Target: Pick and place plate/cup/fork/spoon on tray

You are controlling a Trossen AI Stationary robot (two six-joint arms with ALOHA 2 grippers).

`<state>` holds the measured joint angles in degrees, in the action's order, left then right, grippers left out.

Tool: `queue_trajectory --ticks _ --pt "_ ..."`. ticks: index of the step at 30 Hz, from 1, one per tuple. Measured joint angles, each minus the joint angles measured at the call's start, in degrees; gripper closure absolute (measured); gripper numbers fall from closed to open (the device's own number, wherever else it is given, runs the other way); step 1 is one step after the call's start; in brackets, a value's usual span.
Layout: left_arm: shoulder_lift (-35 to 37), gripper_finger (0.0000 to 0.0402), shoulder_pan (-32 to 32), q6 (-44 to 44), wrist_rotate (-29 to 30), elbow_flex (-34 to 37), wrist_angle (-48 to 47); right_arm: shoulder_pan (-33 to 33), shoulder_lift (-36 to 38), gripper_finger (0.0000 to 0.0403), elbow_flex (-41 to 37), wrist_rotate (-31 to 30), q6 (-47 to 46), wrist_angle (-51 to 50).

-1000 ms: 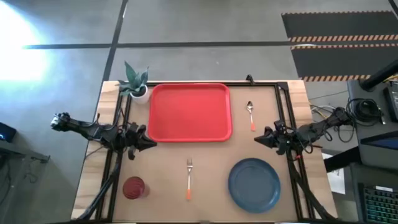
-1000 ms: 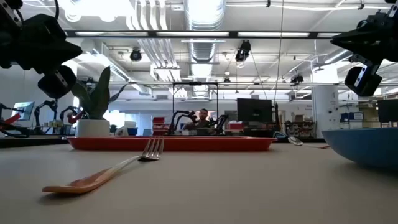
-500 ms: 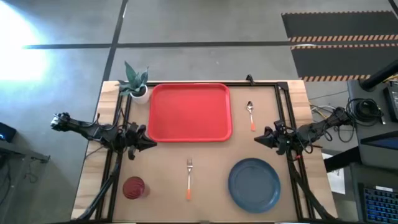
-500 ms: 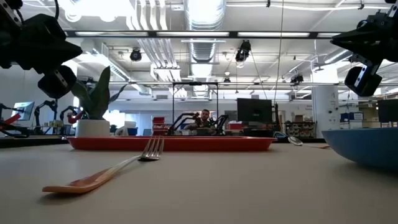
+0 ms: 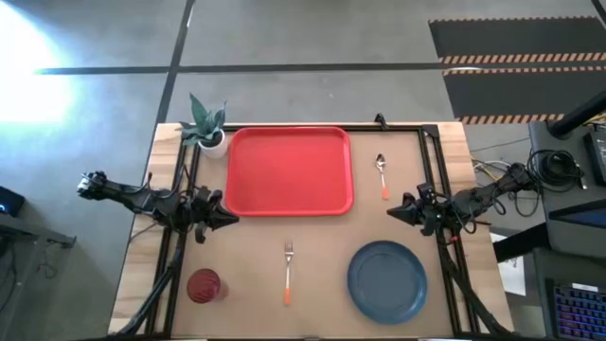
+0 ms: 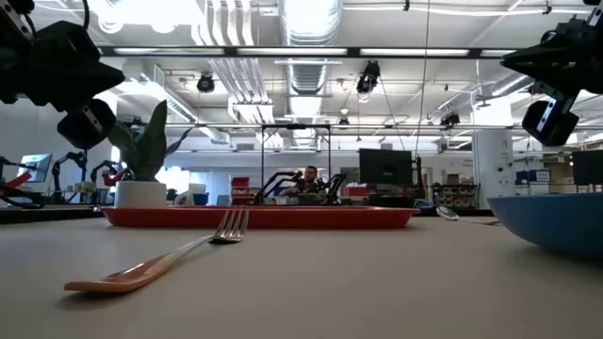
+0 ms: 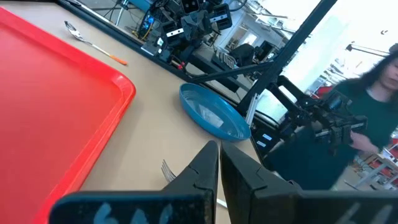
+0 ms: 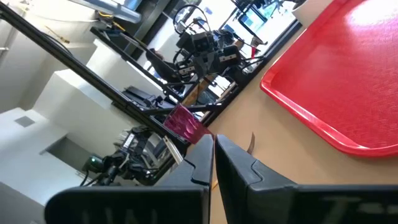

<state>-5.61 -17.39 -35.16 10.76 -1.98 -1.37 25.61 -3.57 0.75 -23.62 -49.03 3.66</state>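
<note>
The red tray (image 5: pixel 290 170) lies at the table's far middle. The spoon (image 5: pixel 382 175) lies to its right, bowl toward the far edge. The fork (image 5: pixel 288 271) lies near the front middle, tines toward the tray. The red cup (image 5: pixel 204 285) stands upright at the near left. The blue plate (image 5: pixel 386 280) rests flat at the near right. My left gripper (image 5: pixel 235 218) hovers shut beside the tray's near-left corner. My right gripper (image 5: pixel 391 212) hovers shut between the spoon and the plate. Both hold nothing.
A white pot with a green plant (image 5: pixel 208 128) stands at the tray's far-left corner. Black frame rails (image 5: pixel 185 180) run along both table sides. A person (image 7: pixel 367 118) shows beyond the table in the left wrist view. Bare tabletop lies between fork and plate.
</note>
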Motion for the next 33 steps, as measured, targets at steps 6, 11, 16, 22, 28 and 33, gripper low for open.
queue_trajectory --ticks 6,11,16,22,28,33 --pt "0.02 0.0402 0.01 0.01 0.00 0.02 0.01 0.00 -0.01 0.0394 0.00 0.01 -0.01 0.00" --pt "0.00 0.0402 0.02 0.02 0.00 0.02 0.02 0.00 0.02 0.0394 0.00 -0.47 -3.13 0.32" --pt "0.00 0.0402 0.02 0.00 0.00 0.00 0.00 0.00 0.02 0.0394 0.00 1.51 -5.85 1.55" --pt "0.01 0.0402 0.00 0.02 0.00 0.02 0.00 0.00 0.02 0.0394 0.00 2.62 -7.23 1.25" --pt "0.00 0.0402 0.00 0.00 0.00 0.02 0.01 0.00 0.02 0.0394 0.00 2.82 -5.06 1.45" --pt "0.02 0.0402 0.00 0.00 0.00 0.02 0.01 0.00 0.02 0.0394 0.00 3.03 -4.12 1.76"
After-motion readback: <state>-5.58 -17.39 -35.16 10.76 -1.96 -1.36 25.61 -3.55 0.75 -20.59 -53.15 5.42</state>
